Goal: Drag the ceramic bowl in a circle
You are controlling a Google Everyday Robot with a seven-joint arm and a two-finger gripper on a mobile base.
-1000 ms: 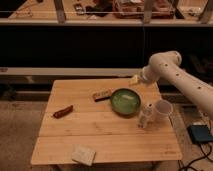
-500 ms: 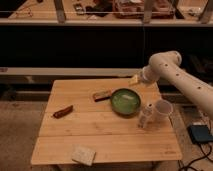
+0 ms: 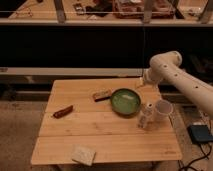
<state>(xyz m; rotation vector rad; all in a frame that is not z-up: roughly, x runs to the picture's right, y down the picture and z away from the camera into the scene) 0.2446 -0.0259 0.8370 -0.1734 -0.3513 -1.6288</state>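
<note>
The wooden table [image 3: 105, 140] carries the green ceramic bowl [image 3: 125, 101] right of centre, with nothing in it. A white cup [image 3: 163, 108] stands near its right side; I can't see inside. The tool [image 3: 143, 84] hangs just past the bowl's far-right rim, spread wide, gripping nothing

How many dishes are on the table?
2: the green ceramic bowl right of centre, a white cup at the right edge. A pale thing between them is unclear. The claw hangs behind the bowl, over the back edge.
</note>
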